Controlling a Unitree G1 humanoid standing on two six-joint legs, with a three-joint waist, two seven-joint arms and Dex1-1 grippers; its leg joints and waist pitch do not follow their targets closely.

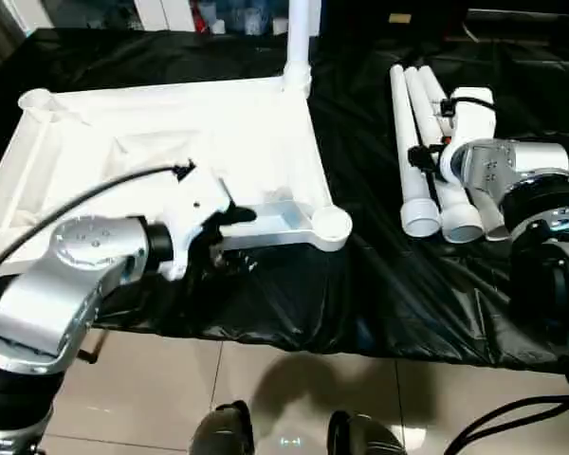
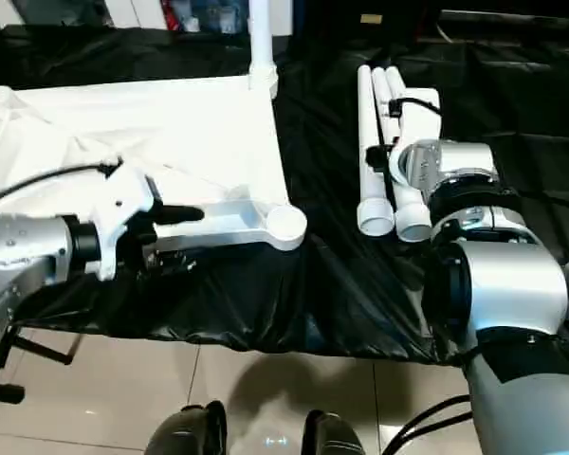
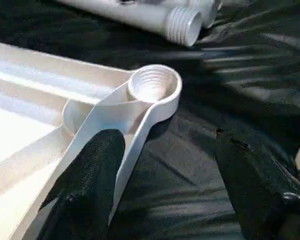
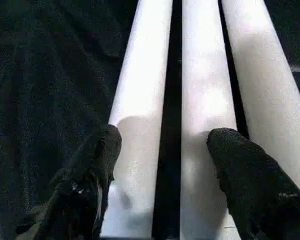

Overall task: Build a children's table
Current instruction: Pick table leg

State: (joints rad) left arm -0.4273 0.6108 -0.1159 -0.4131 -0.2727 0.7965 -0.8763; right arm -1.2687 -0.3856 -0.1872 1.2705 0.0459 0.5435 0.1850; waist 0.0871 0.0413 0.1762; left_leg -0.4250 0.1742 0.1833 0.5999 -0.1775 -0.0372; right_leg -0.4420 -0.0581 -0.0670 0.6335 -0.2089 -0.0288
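Our white plastic table top [image 1: 171,152] lies underside up on the black-draped bench [image 1: 360,284], one leg [image 1: 299,43] already standing in its far corner socket. Its near corner socket [image 3: 152,85] is threaded and empty, close to the bench's front edge. Three loose legs [image 1: 427,152] lie side by side to the right, black cloth bare between them and the top. Our left hand [image 3: 160,185] stands wide at the near rim. Our right hand [image 4: 162,170] stands partly open over two legs.
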